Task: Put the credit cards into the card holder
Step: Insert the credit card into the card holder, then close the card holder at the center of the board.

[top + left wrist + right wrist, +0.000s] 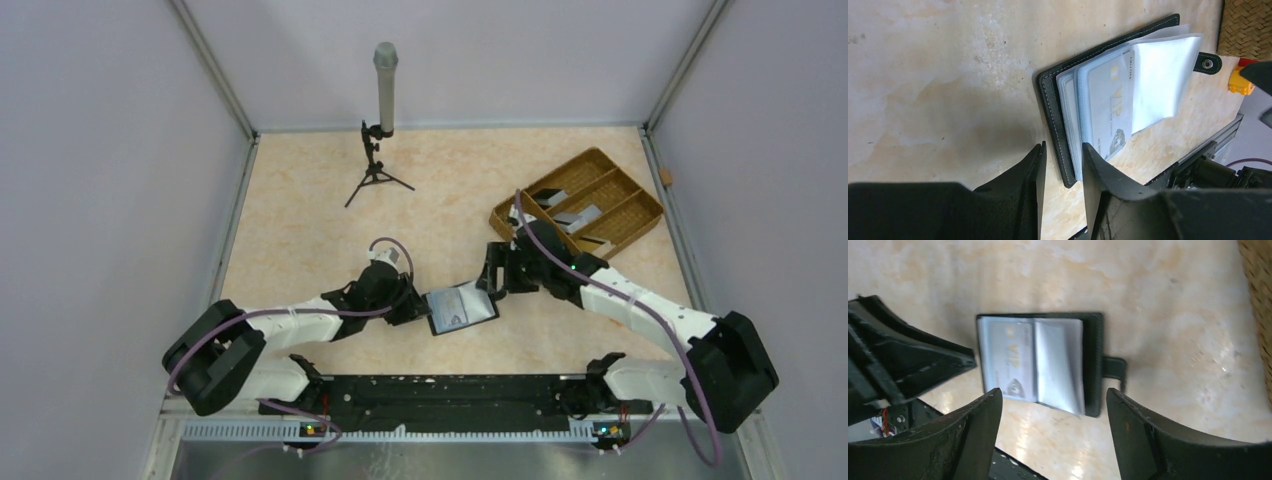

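The card holder (462, 310) lies open and flat on the table between both arms, its black cover (1053, 110) down and its clear sleeves fanned up. A pale silver credit card (1110, 100) marked VIP sits in one sleeve, and a loose sleeve (1163, 75) lies beside it. More credit cards (577, 215) lie in the woven tray. My left gripper (1063, 150) is open and straddles the holder's near corner; table shows between one finger and the cover. Above the holder's other side, my right gripper (1053, 400) is open wide, with nothing between its fingers.
The brown woven divided tray (620, 190) stands at the back right, close behind the right arm; its corner shows in the left wrist view (1248, 25). A microphone on a small tripod (380, 120) stands at the back centre. The holder's clasp tab (1115, 367) points toward the tray.
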You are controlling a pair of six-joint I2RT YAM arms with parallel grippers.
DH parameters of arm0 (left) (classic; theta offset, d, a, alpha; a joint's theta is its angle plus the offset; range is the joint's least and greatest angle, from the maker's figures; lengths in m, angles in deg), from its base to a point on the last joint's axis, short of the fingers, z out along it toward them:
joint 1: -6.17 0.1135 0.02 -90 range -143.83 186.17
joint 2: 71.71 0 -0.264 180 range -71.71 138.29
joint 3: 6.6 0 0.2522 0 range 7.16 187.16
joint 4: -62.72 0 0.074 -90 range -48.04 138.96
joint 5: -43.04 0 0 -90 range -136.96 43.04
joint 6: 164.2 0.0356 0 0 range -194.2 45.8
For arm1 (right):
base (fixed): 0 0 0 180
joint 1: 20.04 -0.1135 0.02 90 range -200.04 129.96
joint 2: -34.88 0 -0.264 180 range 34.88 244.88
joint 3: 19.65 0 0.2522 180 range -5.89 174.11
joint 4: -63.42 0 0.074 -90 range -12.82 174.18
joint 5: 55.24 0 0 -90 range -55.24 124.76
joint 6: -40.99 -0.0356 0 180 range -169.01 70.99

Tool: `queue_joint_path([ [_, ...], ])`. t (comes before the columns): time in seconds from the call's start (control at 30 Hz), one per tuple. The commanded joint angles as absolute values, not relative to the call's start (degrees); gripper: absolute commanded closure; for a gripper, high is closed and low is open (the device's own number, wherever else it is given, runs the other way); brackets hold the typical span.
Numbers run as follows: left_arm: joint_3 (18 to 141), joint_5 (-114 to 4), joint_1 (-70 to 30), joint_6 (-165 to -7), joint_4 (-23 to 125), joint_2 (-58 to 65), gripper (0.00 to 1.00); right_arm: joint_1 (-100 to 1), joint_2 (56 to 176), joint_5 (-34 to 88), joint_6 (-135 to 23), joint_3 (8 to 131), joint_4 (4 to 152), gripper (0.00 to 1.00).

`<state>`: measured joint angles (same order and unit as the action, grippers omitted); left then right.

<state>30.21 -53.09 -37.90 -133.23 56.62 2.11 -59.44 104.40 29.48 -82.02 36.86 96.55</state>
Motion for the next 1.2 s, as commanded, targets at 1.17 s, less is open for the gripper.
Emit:
queue_joint_path([
  [1.17,29.0,-58.0,-37.5,-135.5,66.4,7.3,0.64,-58.5,100.3,13.3,-82.6,22.8,70.6,0.36],
])
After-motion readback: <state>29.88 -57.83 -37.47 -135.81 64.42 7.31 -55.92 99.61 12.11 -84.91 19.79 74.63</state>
